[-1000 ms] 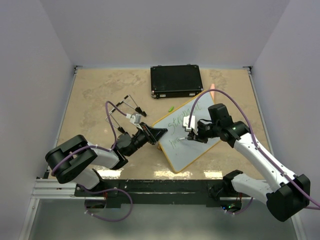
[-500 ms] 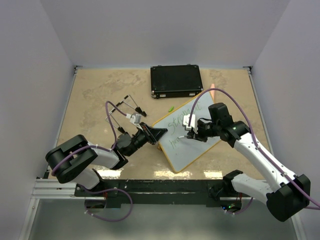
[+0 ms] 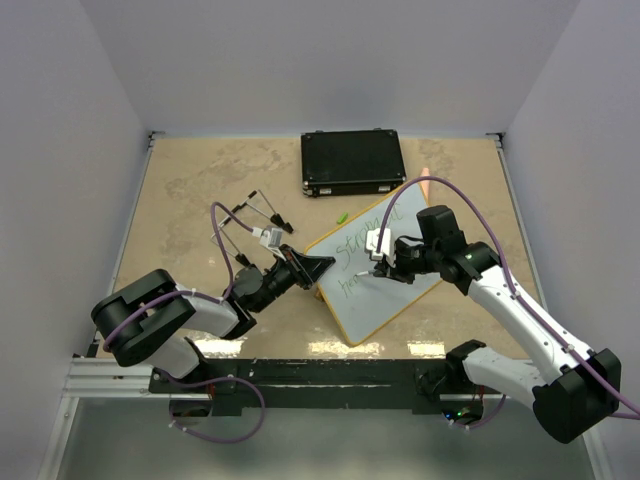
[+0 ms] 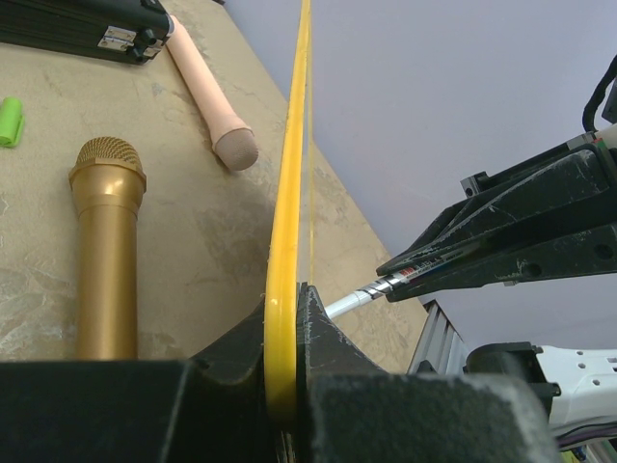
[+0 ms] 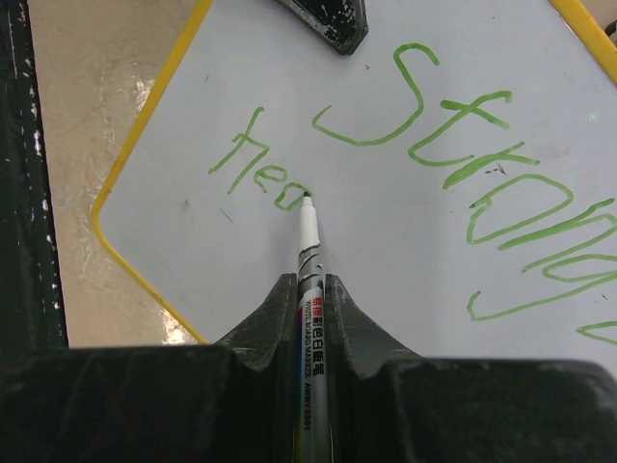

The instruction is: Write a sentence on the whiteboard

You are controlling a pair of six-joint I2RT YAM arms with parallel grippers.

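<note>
1. A tan, mottled table is filling the workspace between pale walls, with two robot arms reaching in from its near edge.
2. A flat white rectangular whiteboard with a thin yellow-orange rim is sitting near the table's middle, turned diagonally, between the two arms.
3. A black rectangular case is lying flat by the far wall, just beyond the whiteboard's far corner.
4. The left gripper is clamping the whiteboard's yellow rim at its left corner, one finger on each face.
5. The right gripper is squeezing a slim white marker pen with printed lettering on its barrel, its fingers closed on the barrel above the board.
6. A gold metal microphone and a pale pink cylinder are lying on the table, seen beside the board's edge in the left wrist view.
7. Thin green handwritten lettering is running in two lines; the upper begins "Strong", the lower reads "hea", and the marker's tip is touching its last letter.
8. A small bright green cap is lying between the case and the board.
</note>
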